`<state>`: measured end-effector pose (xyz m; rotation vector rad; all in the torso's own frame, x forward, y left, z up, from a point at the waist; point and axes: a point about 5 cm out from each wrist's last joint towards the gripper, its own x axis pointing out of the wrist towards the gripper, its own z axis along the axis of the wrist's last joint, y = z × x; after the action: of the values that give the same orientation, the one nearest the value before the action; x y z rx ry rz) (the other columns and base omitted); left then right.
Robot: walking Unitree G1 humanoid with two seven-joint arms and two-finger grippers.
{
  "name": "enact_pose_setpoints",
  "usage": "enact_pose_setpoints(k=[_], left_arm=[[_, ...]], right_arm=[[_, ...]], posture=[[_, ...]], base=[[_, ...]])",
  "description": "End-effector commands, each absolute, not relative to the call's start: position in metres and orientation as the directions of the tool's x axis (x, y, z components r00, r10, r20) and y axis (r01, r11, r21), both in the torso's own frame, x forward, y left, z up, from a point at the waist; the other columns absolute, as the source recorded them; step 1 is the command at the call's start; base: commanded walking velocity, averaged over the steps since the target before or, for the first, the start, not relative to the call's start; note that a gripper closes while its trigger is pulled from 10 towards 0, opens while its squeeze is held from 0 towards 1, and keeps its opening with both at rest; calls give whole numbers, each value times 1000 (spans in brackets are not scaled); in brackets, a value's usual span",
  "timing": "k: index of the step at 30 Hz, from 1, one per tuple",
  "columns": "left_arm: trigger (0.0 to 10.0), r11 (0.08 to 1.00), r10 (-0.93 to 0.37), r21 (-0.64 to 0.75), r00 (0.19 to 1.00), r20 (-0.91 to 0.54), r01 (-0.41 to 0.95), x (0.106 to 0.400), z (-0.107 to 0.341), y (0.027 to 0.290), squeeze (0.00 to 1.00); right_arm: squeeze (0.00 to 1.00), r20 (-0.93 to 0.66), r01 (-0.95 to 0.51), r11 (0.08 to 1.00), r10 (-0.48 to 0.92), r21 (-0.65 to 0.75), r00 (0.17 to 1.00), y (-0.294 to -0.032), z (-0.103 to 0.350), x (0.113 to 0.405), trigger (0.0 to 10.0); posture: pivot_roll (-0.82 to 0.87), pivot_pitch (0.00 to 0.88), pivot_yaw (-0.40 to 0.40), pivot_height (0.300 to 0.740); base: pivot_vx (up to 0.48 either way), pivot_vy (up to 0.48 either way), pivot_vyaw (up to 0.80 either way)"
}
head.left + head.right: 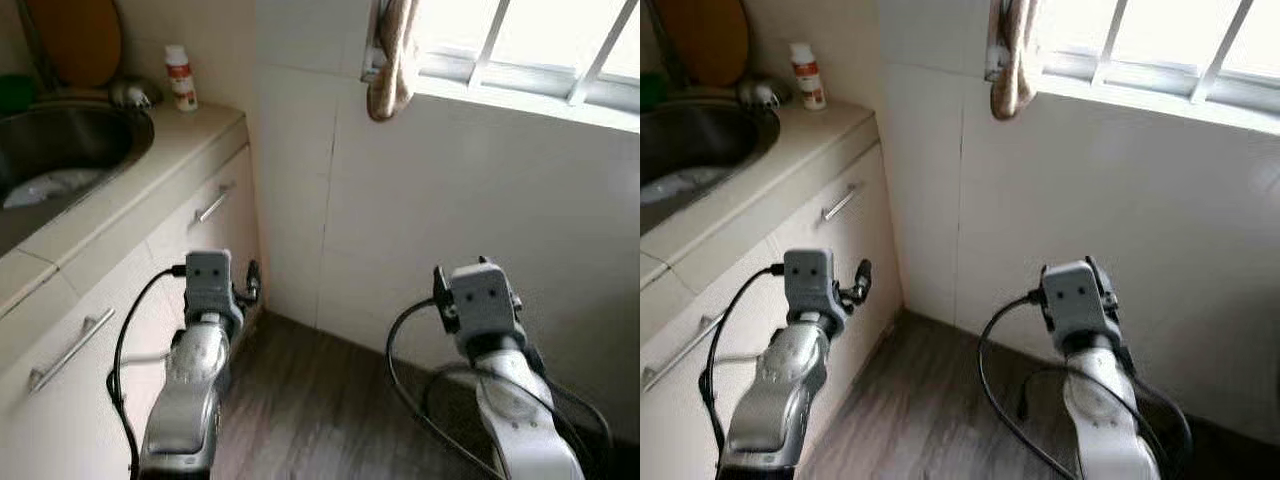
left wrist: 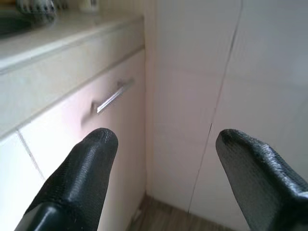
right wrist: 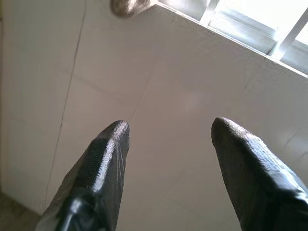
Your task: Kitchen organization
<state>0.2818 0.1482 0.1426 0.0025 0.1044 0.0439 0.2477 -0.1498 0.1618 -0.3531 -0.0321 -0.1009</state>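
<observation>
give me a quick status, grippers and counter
Left gripper open, empty, facing cabinet handle. Right gripper open, empty, facing tiled wall. Bottle on counter beside sink, untouched.

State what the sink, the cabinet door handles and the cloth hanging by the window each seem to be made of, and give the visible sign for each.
Sink: probably stainless steel, a dull grey metallic basin with soft reflections.
Cabinet door handles: likely brushed metal, slim silvery bars with a light sheen.
Cloth: soft woven fabric, maybe towelling; beige, limp, hanging in folds with a matt, slightly fuzzy surface.
</observation>
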Motion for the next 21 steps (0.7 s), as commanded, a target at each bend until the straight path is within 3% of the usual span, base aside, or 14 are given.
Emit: enact_pose_setpoints(k=[1, 7, 8, 11, 15, 21], left_arm=[[10000, 1000, 28, 17, 990, -138, -26, 278, 141, 145, 0], [10000, 949, -43, 305, 990, -131, 82, 277, 136, 173, 0], [10000, 895, -55, 435, 992, -110, 98, 278, 133, 185, 0], [10000, 839, -67, 529, 990, -124, 123, 274, 121, 196, 0], [10000, 790, -101, 589, 983, -152, 172, 257, 98, 191, 0], [10000, 838, -101, 521, 984, -148, 165, 249, 96, 176, 0]], right_arm=[[0, 26, 122, 933, -120, -338, 992, -152, 160, 250, 10000], [0, 8, 72, 911, -75, -405, 997, -163, 160, 247, 10000], [0, -5, 59, 885, -69, -461, 998, -172, 154, 248, 10000], [0, -18, 70, 856, -91, -513, 996, -185, 141, 252, 10000], [0, -60, 50, 771, -114, -635, 992, -192, 106, 253, 10000], [0, -68, 85, 833, -146, -546, 987, -189, 121, 251, 10000]], posture=[[88, 0, -61, 740], [97, 0, -41, 740], [93, 0, -38, 740], [89, 0, -35, 740], [100, 0, -39, 740], [80, 0, -45, 740]], base=[[0, 0, 0], [0, 0, 0], [0, 0, 0], [0, 0, 0], [0, 0, 0], [0, 0, 0]])
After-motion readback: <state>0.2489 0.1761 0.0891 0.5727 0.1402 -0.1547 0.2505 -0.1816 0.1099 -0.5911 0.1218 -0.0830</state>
